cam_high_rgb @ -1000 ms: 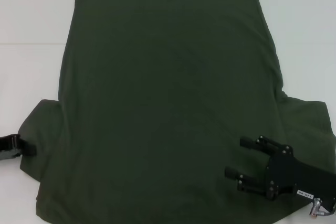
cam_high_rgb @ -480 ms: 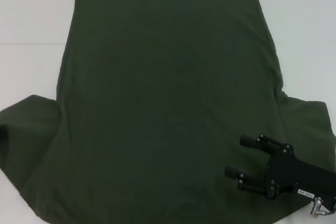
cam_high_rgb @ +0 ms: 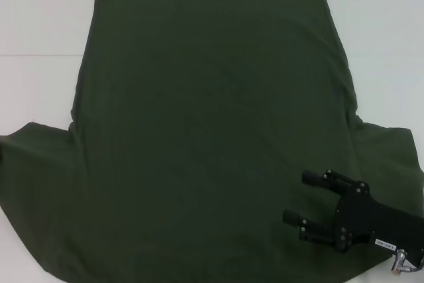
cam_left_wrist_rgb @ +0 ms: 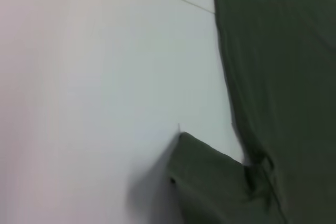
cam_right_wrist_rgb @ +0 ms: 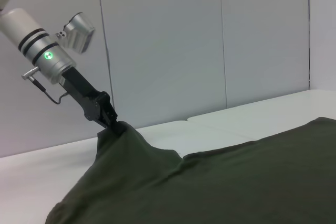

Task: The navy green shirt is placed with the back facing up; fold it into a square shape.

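Pulling the left sleeve outward since a second ago, the left gripper (cam_right_wrist_rgb: 113, 121) has left the head view and holds the sleeve tip pinched in its fingers, raised off the white desk (cam_high_rgb: 40, 18). The shirt (cam_high_rgb: 212, 130) lies spread plain side up, desk bare on its far sides. The right gripper (cam_high_rgb: 308, 203) hovers over the right sleeve area, fingers spread apart.

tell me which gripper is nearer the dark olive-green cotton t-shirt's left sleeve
Left. The left gripper is shut on the left sleeve, lifting it. The right gripper sits open over the dark olive-green cotton T-shirt near the opposite sleeve.
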